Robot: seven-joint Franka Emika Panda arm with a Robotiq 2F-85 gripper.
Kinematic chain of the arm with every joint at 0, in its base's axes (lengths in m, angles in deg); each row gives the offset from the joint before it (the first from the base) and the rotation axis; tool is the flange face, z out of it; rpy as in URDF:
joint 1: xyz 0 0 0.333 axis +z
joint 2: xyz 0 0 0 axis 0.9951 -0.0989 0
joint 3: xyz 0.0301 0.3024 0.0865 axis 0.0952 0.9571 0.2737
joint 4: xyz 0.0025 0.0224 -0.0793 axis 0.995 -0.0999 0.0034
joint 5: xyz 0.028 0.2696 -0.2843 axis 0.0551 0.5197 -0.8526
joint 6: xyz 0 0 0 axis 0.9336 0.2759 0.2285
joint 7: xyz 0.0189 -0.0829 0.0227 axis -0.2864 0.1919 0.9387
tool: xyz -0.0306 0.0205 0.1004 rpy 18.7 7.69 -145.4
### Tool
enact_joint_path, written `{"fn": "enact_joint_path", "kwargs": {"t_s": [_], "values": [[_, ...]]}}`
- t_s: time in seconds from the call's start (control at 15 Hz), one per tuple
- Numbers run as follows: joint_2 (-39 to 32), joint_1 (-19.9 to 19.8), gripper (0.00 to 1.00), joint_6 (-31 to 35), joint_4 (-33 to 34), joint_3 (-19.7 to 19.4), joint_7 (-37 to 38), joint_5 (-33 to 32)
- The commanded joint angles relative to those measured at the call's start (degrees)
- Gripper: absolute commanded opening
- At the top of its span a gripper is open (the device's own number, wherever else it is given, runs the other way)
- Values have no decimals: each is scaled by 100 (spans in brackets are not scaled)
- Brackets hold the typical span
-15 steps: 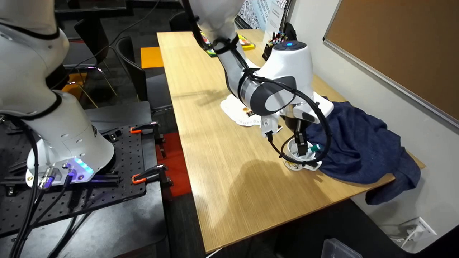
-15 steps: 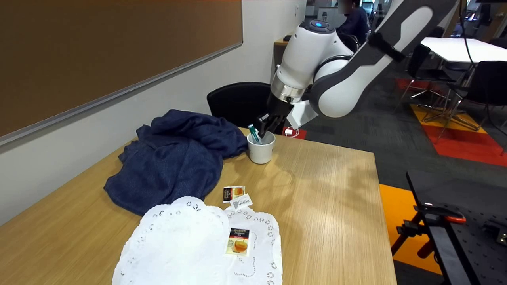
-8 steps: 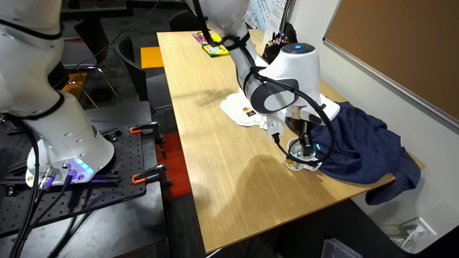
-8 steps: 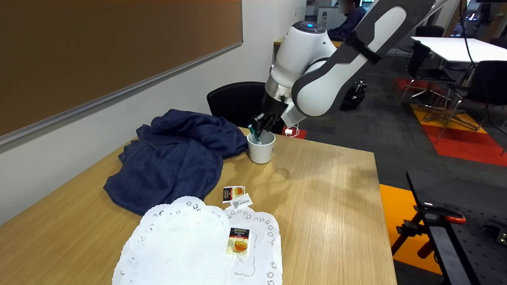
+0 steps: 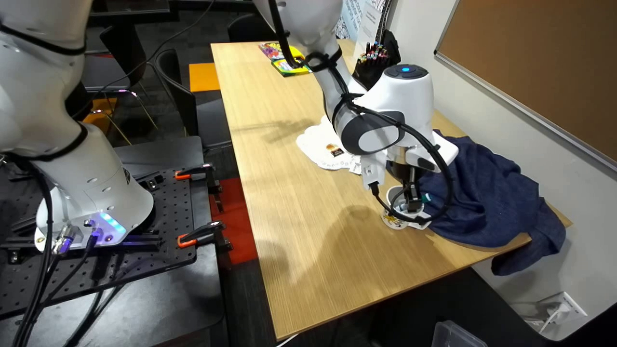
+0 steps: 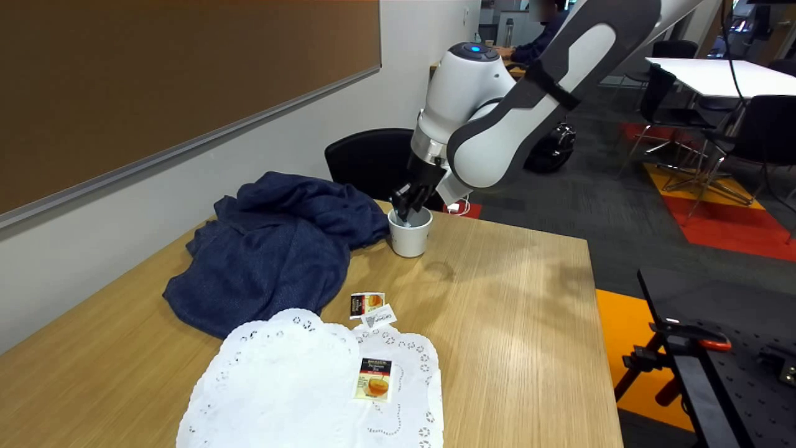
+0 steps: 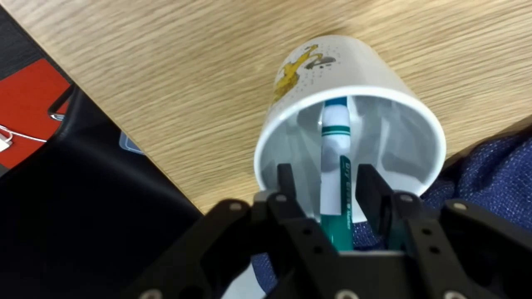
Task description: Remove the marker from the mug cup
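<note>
I'm seeing a brown board point(image 6: 186, 81) hanging on a pale wall point(image 6: 311, 137). Black chairs point(image 6: 762, 127) are standing on dark carpet point(image 6: 553, 208) with orange and red patches point(image 6: 740, 230).

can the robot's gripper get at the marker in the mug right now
Likely yes: in the wrist view the open gripper seems to straddle the marker, with nothing visible in the way, though the wall of the mug cup looks close.

My tool point(image 7: 327, 174): mostly matt
Marker point(image 7: 335, 172): smooth plastic, in my tool's gap
Mug cup point(image 7: 349, 68): glossy ceramic, by my tool's tip
Cloth point(image 7: 498, 187): matt weave, beside my tool
Table point(image 7: 187, 83): wood-grained, soft sheen, under my tool
</note>
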State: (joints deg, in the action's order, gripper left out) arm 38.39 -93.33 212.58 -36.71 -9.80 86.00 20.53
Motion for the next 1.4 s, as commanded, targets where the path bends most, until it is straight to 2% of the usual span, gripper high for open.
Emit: {"fn": "enact_joint_path", "kwargs": {"t_s": [0.0,0.2,0.27,0.33,0.4,0.53,0.87,1.33], "values": [[-138,69,46,-312,272,-44,-276,231],[-216,73,44,-344,360,-39,-282,228],[-240,76,36,-345,384,-36,-285,226],[-260,87,19,-337,406,-44,-281,222],[-269,103,18,-318,410,-54,-275,216],[-250,131,2,-285,388,-69,-268,205],[123,310,5,-52,-49,-209,-214,107],[1241,1239,5,734,-1224,-1172,-58,-234]]}}
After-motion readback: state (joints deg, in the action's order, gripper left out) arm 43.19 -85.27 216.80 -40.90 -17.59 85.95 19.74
